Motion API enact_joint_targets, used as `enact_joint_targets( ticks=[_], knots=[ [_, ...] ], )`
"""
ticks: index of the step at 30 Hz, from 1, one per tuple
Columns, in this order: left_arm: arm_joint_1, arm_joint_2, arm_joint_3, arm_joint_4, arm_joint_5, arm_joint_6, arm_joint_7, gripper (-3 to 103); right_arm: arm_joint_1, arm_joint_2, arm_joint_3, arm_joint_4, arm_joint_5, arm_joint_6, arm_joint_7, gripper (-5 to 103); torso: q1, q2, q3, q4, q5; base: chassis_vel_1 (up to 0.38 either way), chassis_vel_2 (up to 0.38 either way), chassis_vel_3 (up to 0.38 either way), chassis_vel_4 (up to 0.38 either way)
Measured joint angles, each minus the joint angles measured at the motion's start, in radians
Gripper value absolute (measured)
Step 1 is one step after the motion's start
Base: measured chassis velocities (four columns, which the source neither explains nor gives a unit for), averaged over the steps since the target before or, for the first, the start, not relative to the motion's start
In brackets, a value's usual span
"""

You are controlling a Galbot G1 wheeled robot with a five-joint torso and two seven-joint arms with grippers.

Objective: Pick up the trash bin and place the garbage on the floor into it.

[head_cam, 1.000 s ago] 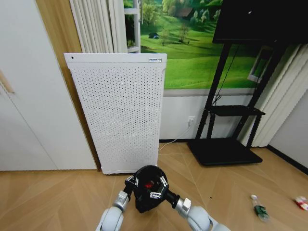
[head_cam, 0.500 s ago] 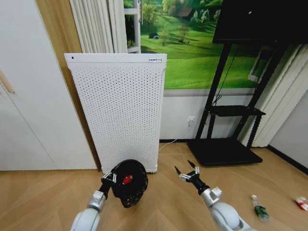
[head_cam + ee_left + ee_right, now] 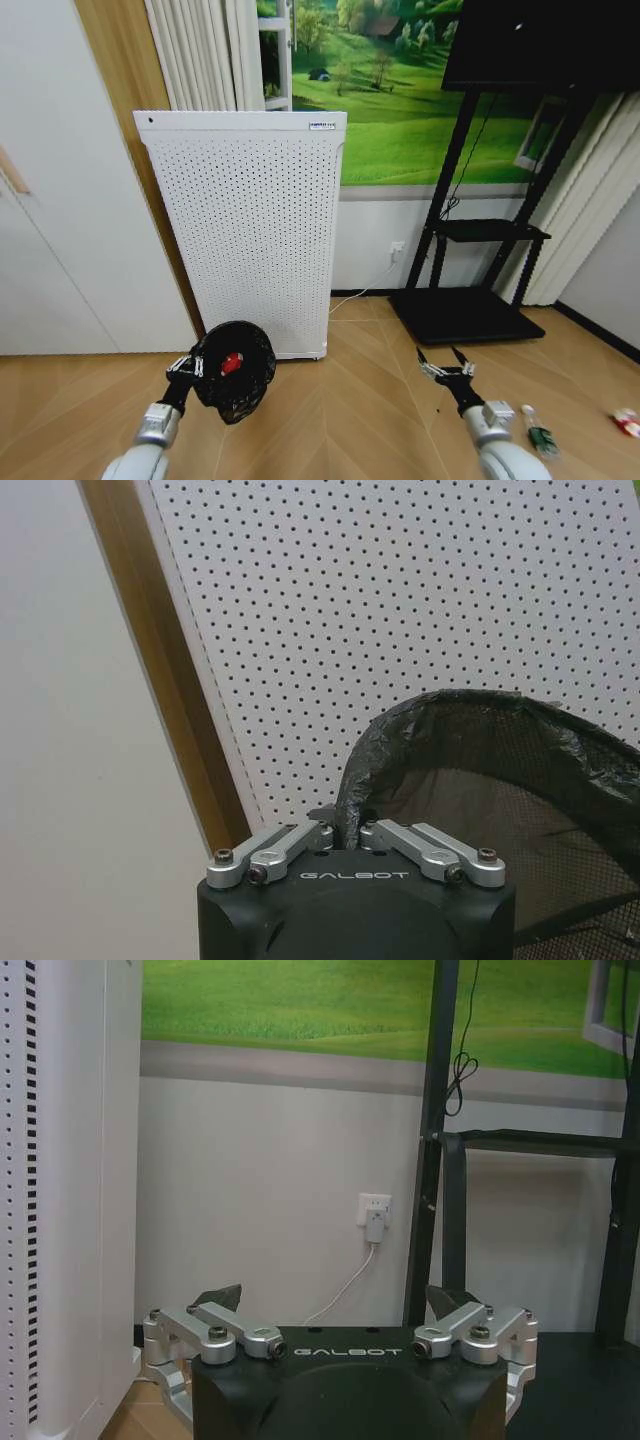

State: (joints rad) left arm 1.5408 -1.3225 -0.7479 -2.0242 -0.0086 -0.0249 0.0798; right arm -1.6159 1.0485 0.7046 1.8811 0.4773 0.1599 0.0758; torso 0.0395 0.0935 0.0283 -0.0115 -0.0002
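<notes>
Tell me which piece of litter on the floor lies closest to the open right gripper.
The small bottle with the green label, just beside the right gripper; the red-and-white packet lies farther out, at the frame edge.

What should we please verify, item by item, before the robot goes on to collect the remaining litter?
1. Left gripper shut on the rim of the small black round trash bin: ok.
2. Bin lifted off the wooden floor: ok.
3. Right gripper open and empty: ok.
4. Red-and-white round wrapper inside the bin: ok.
5. Small clear plastic bottle with green label on the floor beside the right arm: not ok, still to collect.
6. Red-and-white packet on the floor farther right: not ok.
</notes>
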Motion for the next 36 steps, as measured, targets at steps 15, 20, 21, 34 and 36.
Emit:
enact_joint_targets(
  ticks=[15, 20, 21, 34, 36],
  knots=[
    [0.012, -0.028, -0.001, -0.025, -0.001, 0.002, -0.002, 6, 0.038, 0.006, -0.020, -0.029, 0.018, -0.003, 0.018, 100, 0.000, 0.000, 0.000, -0.0002, 0.0003, -0.050, -0.037, 0.040, 0.040],
    [0.007, -0.028, 0.000, -0.018, -0.001, 0.002, -0.002, 6, 0.059, -0.005, -0.038, -0.048, 0.022, -0.003, 0.017, 100, 0.000, 0.000, 0.000, -0.0001, 0.0000, -0.202, -0.202, 0.197, 0.176],
    [0.007, -0.028, 0.000, -0.018, -0.001, 0.002, -0.002, 6, 0.059, -0.005, -0.038, -0.048, 0.022, -0.003, 0.017, 100, 0.000, 0.000, 0.000, -0.0001, 0.0000, -0.232, -0.206, 0.215, 0.232],
    [-0.004, -0.027, 0.003, -0.002, 0.000, 0.001, -0.002, 6, 0.107, -0.040, -0.075, -0.108, 0.028, -0.002, 0.014, 100, 0.000, 0.000, 0.000, 0.0005, -0.0007, -0.300, -0.296, 0.299, 0.297],
    [-0.007, -0.027, 0.006, 0.002, 0.001, 0.002, -0.002, 6, 0.116, -0.043, -0.085, -0.130, 0.028, 0.005, 0.014, 100, 0.000, 0.000, 0.000, -0.0001, 0.0015, -0.365, -0.371, 0.363, 0.365]
  ],
)
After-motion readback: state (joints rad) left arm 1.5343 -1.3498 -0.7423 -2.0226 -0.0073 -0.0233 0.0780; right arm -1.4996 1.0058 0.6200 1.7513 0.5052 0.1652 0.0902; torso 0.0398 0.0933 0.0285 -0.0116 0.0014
